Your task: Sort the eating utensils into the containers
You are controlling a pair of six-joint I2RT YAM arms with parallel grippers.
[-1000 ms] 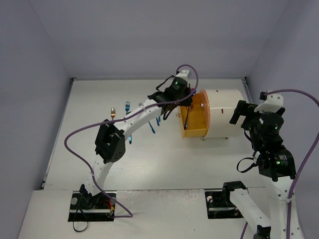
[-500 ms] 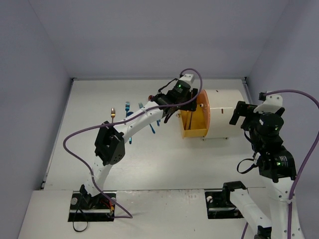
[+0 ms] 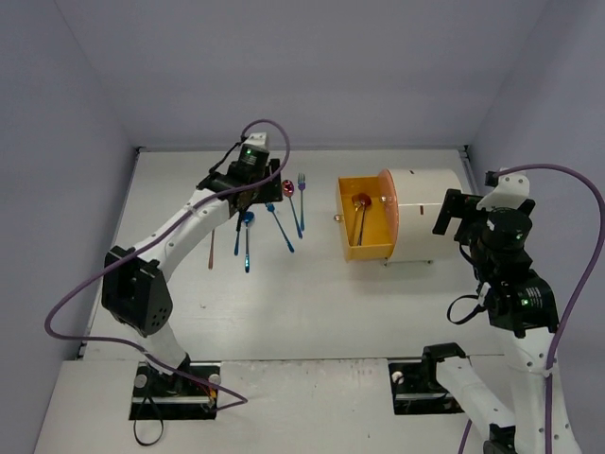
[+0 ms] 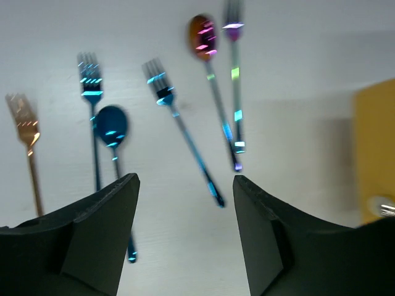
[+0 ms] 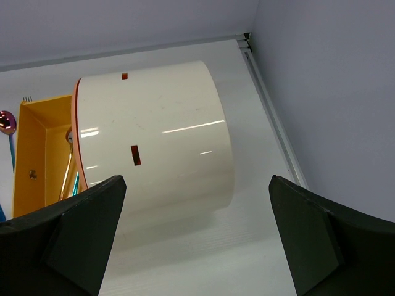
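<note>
Six eating utensils (image 3: 248, 232) lying flat on the white table (image 3: 284, 303), out toward 10 o'clock in the top view. Seen by the left wrist camera, going from 9 o'clock to 3 o'clock: a gold fork (image 4: 28, 145), a blue fork (image 4: 91, 92), a blue spoon (image 4: 112, 126) just beside it, a second blue fork (image 4: 179, 126) lying slanted, then a purple spoon (image 4: 202, 34) and a purple fork (image 4: 234, 68) with their handle ends close together. All heads pointing to 12 o'clock in that view.

Two more, a gold spoon (image 3: 360, 213) and a dark red spoon, down inside the orange drawer (image 3: 369, 253), at 3 o'clock from the others. Drawer pulled out, with a small gold knob (image 3: 336, 218) on its 9 o'clock face. At 3 o'clock from the drawer, the big white cabinet (image 3: 425, 213) lying on its side.

Left gripper (image 3: 244, 184) hanging over the forks and spoons, near the 12 o'clock end of the bunch. Jaws partly apart, nothing held, only table and handle ends showing between them.

Right gripper (image 3: 452, 213) at 3 o'clock from the cabinet, facing its white side. Jaws spread very wide, nothing held.
</note>
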